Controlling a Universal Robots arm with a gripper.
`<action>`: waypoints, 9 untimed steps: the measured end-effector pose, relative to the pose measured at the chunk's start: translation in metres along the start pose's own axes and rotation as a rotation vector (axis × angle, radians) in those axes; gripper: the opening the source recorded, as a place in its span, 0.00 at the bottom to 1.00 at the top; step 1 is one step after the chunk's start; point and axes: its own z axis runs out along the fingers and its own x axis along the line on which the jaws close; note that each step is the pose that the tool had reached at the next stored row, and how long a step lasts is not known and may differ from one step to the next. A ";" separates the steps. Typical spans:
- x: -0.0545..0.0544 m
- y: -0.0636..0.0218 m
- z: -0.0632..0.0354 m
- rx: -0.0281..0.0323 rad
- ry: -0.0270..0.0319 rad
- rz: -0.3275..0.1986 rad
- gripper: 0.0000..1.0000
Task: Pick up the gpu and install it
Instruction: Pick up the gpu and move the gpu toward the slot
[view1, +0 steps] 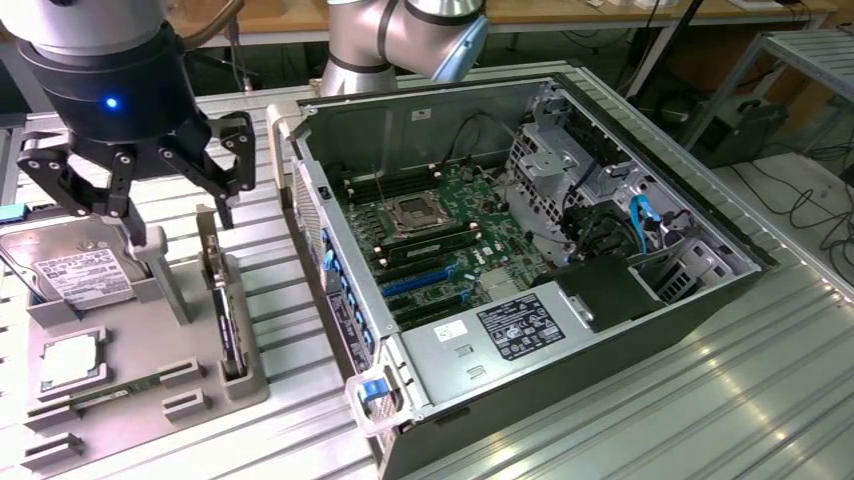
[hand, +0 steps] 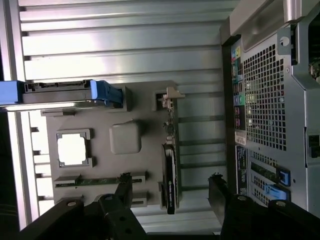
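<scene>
Over the grey fixture tray (view1: 174, 350), at the exterior view's left: tool (view1: 140, 195), black, jaws spread wide apart, empty, hanging clear above the parts. In the wrist view, dark fingers (hand: 122, 192) to either side of the gpu, no contact seen.

Directly beneath: gpu (hand: 169, 165), standing on edge in a slot of the tray, black cooler on one face, silver bracket (hand: 170, 95) at the end farther from the fingers. Placed along the tray side nearest the computer case.

Close by on the same tray:
- Raised grey block (hand: 125, 136), between gpu and hard drive, just beside the card.
- Silver hard drive (view1: 74, 272) with white label and a blue carrier end, beyond the block.
- Square silver processor chip (view1: 70, 360) in its own recess.
- Memory stick (hand: 95, 181) lying in a narrow groove, seen next to one finger in the wrist view.

Farther out, at the exterior view's right: open computer case (view1: 601, 380), lying on its side, well apart from the tool. Perforated case wall (view1: 314, 200) standing between tray and interior.

Inside the case:
- Green motherboard (view1: 447, 235).
- Processor socket (view1: 411, 213).
- Blue expansion slots (view1: 420, 283).
- Labelled power supply (view1: 514, 325).
- Blue cables (view1: 642, 222).
- Drive cage (view1: 554, 160) with black cables running past.

Under everything: ribbed metal table (view1: 747, 400).
</scene>
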 end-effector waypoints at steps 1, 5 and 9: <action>0.000 -0.0011 0.0008 0.0000 0.0002 -0.004 0.72; 0.000 -0.0099 0.0045 -0.0003 0.0023 -0.013 0.72; -0.001 -0.0137 0.0083 -0.0005 0.0047 -0.017 0.72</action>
